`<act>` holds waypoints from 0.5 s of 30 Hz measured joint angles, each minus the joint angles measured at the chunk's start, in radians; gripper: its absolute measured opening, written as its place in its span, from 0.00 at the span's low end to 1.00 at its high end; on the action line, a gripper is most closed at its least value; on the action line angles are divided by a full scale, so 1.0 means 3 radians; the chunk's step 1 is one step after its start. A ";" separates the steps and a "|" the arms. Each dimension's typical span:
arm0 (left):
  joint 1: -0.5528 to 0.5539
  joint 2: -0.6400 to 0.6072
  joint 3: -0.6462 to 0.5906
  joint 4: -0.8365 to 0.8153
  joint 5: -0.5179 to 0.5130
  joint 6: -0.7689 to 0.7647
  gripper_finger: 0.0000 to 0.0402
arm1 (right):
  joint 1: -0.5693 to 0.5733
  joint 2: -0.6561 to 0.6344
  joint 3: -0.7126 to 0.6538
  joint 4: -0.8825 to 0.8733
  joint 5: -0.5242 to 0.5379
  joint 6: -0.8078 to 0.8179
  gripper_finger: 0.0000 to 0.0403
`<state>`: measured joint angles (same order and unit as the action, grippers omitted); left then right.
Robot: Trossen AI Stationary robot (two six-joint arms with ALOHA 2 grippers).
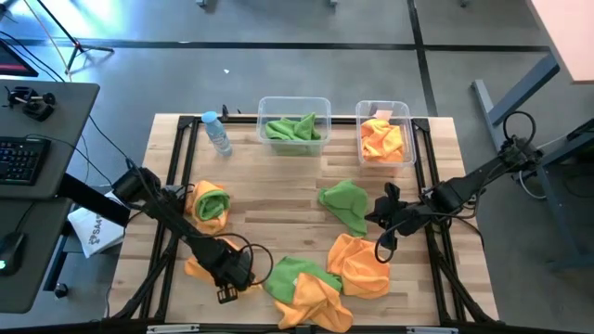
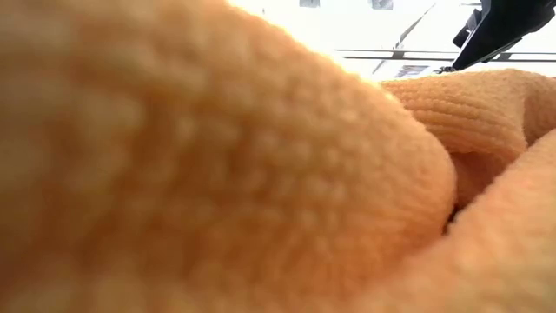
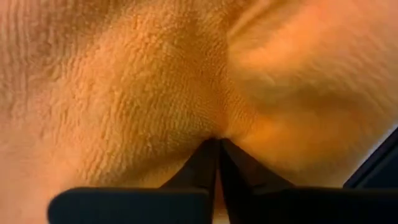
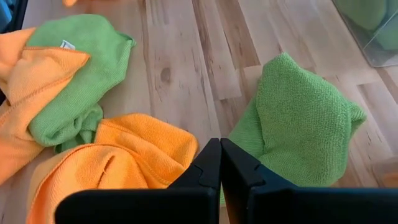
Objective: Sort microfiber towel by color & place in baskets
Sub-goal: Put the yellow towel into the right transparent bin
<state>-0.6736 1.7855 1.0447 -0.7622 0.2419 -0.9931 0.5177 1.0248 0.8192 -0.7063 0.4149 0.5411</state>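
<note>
Orange towel [image 2: 217,174] blocking low view, left fingers [image 3: 214,165] pinching another, right fingers [image 4: 219,163] together, empty.

Looks like a robotics lab or test workshop. Bare grey concrete floor [image 1: 306,23] crossed by dark seams. Butcher-block wooden counter [image 1: 278,209] fixed on a black metal frame, with two dark robot arms mounted at its sides and loose cables trailing off them. Beside it, a grey desk [image 1: 42,186] carrying a black keyboard [image 1: 20,160] and more wiring. Tripod legs [image 1: 70,42] standing on the floor near the desk. Bright window light and ceiling beams beyond, seen from counter height.
</note>
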 joint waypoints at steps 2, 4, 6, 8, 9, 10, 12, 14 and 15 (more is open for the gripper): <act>0.0022 -0.0022 0.0015 0.0062 0.0003 -0.0147 0.01 | 0.0000 0.0001 0.0000 0.0001 0.0000 0.0000 0.00; 0.0026 -0.0121 0.0073 0.0039 -0.0048 -0.0247 0.00 | -0.0001 0.0001 0.0000 0.0000 0.0000 0.0000 0.00; 0.0017 -0.0282 0.0185 -0.0041 -0.0245 -0.0317 0.00 | 0.0000 0.0001 0.0000 0.0000 0.0000 0.0000 0.00; -0.0020 -0.0489 0.0304 -0.0199 -0.0540 -0.0378 0.00 | -0.0001 0.0001 0.0000 0.0000 0.0000 0.0000 0.00; -0.0034 -0.0602 0.0367 -0.0287 -0.0708 -0.0418 0.00 | -0.0001 0.0001 0.0000 0.0001 0.0000 0.0000 0.00; -0.0047 -0.0718 0.0436 -0.0363 -0.0902 -0.0448 0.00 | -0.0001 0.0001 0.0000 0.0001 0.0000 0.0000 0.00; -0.0089 -0.0949 0.0583 -0.0497 -0.1303 -0.0502 0.00 | -0.0001 0.0001 0.0000 0.0002 0.0000 0.0000 0.00; -0.0130 -0.1138 0.0698 -0.0616 -0.1669 -0.0519 0.00 | -0.0001 0.0001 0.0000 0.0003 0.0000 0.0000 0.00; -0.0141 -0.1204 0.0734 -0.0676 -0.1823 -0.0522 0.00 | -0.0001 0.0001 0.0000 0.0003 0.0000 0.0000 0.00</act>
<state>-0.7159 1.4243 1.2649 -0.9649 -0.3051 -1.1498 0.5175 1.0252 0.8192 -0.7055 0.4149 0.5411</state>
